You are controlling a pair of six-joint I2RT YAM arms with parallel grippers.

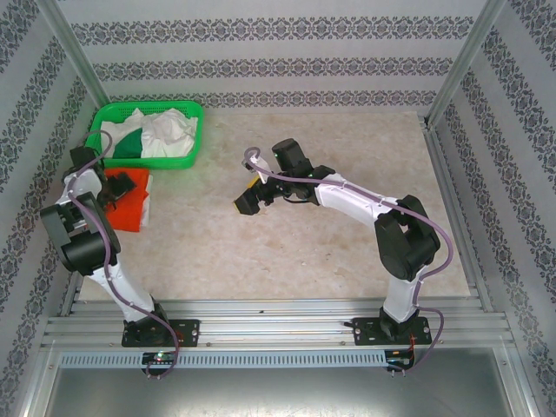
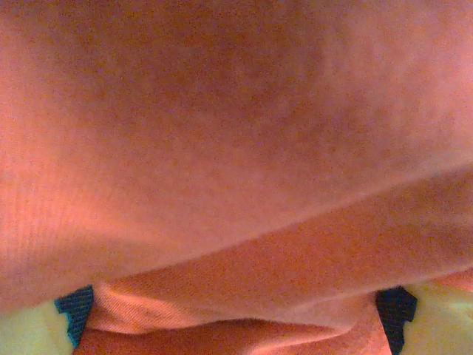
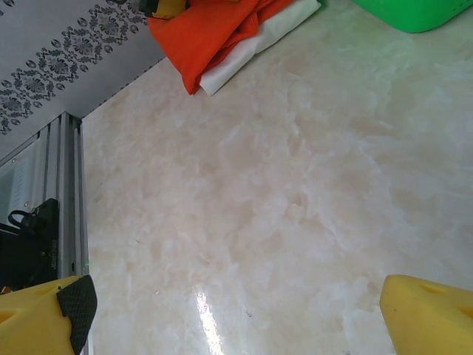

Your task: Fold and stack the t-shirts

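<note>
- I take the basket (image 1: 197, 130) as my mark. It is green and sits at the far left of the table (image 1: 304, 261).
- A white shirt (image 1: 169, 130) lies crumpled inside the basket, on its right side.
- A green shirt (image 1: 130, 144) lies inside the basket too, to the left of the white shirt and touching it.
- The orange shirt (image 1: 130, 210) is out on the table, folded up just beside the basket on its near side.
- In the right wrist view I see the orange shirt (image 3: 214, 37) lying on some white cloth (image 3: 259, 43). The white cloth sticks out from under it, and a corner of the basket (image 3: 414, 15) is near them.
- The left gripper (image 1: 117, 184) is down on the orange shirt, just by the near side of the basket.
- In the left wrist view the orange shirt (image 2: 236, 148) is very close to the camera, and it is blurry.
- The left gripper (image 2: 236, 325) has its fingers (image 2: 74, 314) wide apart. Orange cloth lies in the gap, and the fingers do not squeeze it.
- The right gripper (image 1: 250, 200) hangs over bare table, well to the right of the basket and a bit nearer to me.
- In the right wrist view the right gripper (image 3: 236, 318) has its yellow fingers (image 3: 44, 314) wide apart. I see nothing but bare table between them.
</note>
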